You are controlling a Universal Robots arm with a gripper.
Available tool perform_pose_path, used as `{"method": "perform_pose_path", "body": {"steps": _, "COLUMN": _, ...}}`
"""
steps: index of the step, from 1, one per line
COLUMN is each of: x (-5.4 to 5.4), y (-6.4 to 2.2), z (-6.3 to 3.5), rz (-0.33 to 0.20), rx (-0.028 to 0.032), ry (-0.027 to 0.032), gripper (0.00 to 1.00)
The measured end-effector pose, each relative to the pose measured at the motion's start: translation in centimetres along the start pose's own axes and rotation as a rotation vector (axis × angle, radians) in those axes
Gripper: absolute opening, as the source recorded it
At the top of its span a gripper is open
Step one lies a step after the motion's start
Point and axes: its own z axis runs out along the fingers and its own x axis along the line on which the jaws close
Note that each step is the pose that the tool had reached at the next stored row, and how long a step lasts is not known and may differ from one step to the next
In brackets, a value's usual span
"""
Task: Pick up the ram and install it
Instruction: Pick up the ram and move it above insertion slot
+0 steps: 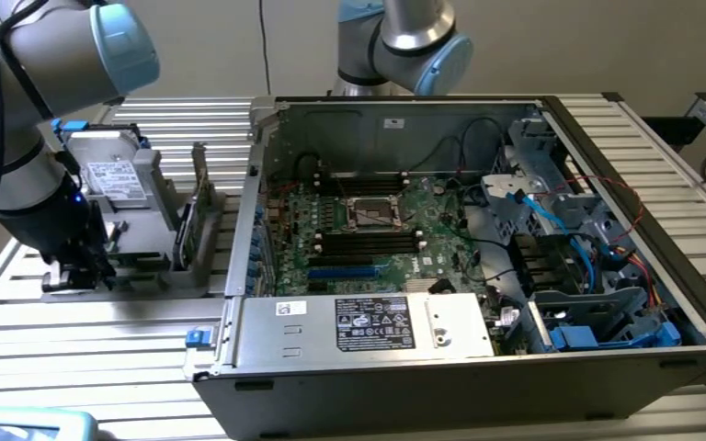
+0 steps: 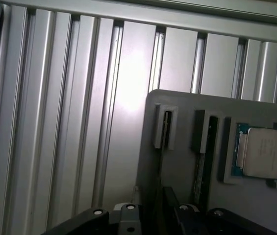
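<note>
Exterior view: we log the ram (image 1: 188,231) upright in its holder (image 1: 144,266), gripper (image 1: 77,271) nearby, fingers spread and empty, pickup and install both pending

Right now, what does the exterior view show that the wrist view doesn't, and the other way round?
The exterior view adds the open computer case with its motherboard, and a grey hard drive standing in the holder. The wrist view adds a processor lying in a recess of the holder. Both share the slatted aluminium table, the grey holder, the ram standing on edge in it, and the open gripper near the holder, holding nothing.
</note>
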Motion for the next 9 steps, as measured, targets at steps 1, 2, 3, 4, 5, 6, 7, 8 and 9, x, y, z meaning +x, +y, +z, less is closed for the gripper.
{"method": "perform_pose_path", "body": {"steps": 1, "x": 0.0, "y": 0.0, "z": 0.0, "rz": 0.0, "rx": -0.0001, "ry": -0.0004, "gripper": 0.31}}
{"method": "perform_pose_path", "body": {"steps": 2, "x": -0.01, "y": 0.0, "z": 0.01, "rz": 0.0, "rx": 0.0, "ry": -0.0011, "gripper": 0.28}}
{"method": "perform_pose_path", "body": {"steps": 3, "x": -0.01, "y": 0.0, "z": 0.01, "rz": 0.0, "rx": 0.0, "ry": -0.0011, "gripper": 0.22}}
{"method": "perform_pose_path", "body": {"steps": 4, "x": 0.0, "y": 0.0, "z": 0.01, "rz": 0.0, "rx": 0.0001, "ry": -0.0012, "gripper": 0.22}}
{"method": "perform_pose_path", "body": {"steps": 5, "x": 0.0, "y": -0.01, "z": 0.02, "rz": 0.0, "rx": 0.0002, "ry": -0.0015, "gripper": 0.16}}
{"method": "perform_pose_path", "body": {"steps": 6, "x": 0.0, "y": 0.0, "z": 0.02, "rz": 0.0, "rx": 0.0002, "ry": -0.0016, "gripper": 0.15}}
{"method": "perform_pose_path", "body": {"steps": 7, "x": 0.0, "y": 0.0, "z": 0.02, "rz": 0.0, "rx": 0.0003, "ry": -0.002, "gripper": 0.15}}
{"method": "perform_pose_path", "body": {"steps": 8, "x": 0.0, "y": 0.01, "z": -0.08, "rz": 0.0, "rx": 0.0005, "ry": -0.003, "gripper": 0.15}}
{"method": "perform_pose_path", "body": {"steps": 9, "x": -0.01, "y": 0.06, "z": -0.47, "rz": 0.0, "rx": 0.0006, "ry": -0.0033, "gripper": 0.15}}
